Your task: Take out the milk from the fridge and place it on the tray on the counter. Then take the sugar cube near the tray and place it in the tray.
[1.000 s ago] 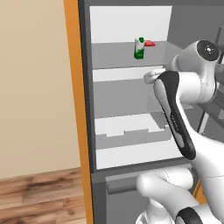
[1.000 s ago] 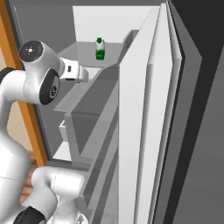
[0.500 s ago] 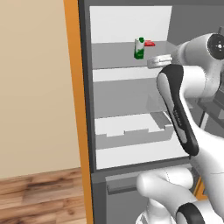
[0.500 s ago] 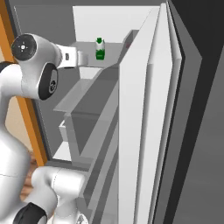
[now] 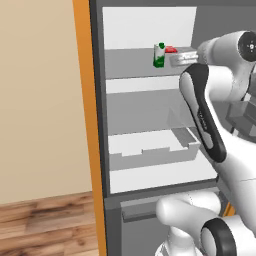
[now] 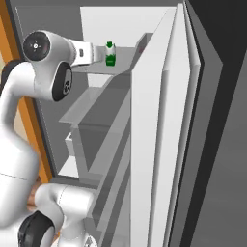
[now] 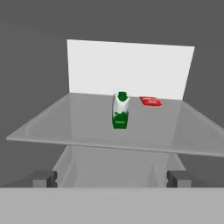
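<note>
Since a second ago we're easing the gripper (image 7: 112, 177) slightly up and further in at the fridge (image 5: 150, 30) top shelf, so we're now lining up on the milk (image 7: 120, 111) instead of just approaching. Fingers (image 7: 43, 178) are sitting spread wide, nothing between them yet. Milk is standing upright mid-shelf, short of the white back wall, with a flat red packet (image 7: 150, 101) lying just behind it to one side. We're looking at a small boxy carton, green base and cap, on a smooth glossy grey shelf.
</note>
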Available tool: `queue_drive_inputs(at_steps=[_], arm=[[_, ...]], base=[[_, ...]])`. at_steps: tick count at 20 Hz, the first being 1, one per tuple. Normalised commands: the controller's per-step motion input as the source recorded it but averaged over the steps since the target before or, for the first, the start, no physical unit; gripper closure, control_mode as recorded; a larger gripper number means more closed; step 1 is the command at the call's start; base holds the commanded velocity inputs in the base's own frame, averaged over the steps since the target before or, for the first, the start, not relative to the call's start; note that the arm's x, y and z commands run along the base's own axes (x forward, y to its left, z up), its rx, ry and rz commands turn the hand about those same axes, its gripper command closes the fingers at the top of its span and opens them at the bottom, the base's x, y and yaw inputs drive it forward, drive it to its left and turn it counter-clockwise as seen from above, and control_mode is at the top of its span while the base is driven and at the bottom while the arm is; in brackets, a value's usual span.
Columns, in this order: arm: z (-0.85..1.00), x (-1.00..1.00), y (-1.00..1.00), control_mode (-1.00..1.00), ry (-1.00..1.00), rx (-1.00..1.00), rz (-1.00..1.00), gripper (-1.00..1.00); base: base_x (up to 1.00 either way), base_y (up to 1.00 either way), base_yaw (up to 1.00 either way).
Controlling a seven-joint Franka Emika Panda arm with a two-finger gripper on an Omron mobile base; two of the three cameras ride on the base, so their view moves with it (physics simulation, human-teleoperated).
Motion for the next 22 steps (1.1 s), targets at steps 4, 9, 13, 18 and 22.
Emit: queue_drive_inputs(at_steps=[4,9,13,18,22], arm=[[0.0,0.66,-0.1,-1.0,-0.01,0.0,0.0,-1.0],[0.0,0.66,-0.19,-1.0,0.01,0.01,0.0,-1.0],[0.0,0.67,0.0,-1.0,0.06,0.0,0.0,-1.0],[-0.02,0.48,0.0,-1.0,0.0,0.0,0.0,-1.0],[-0.21,0.38,0.0,-1.0,-0.05,0.01,0.0,-1.0]], base=[[0.0,0.0,0.0],[0.0,0.0,0.0],[0.0,0.0,0.0],[0.0,0.0,0.0],[0.0,0.0,0.0]])
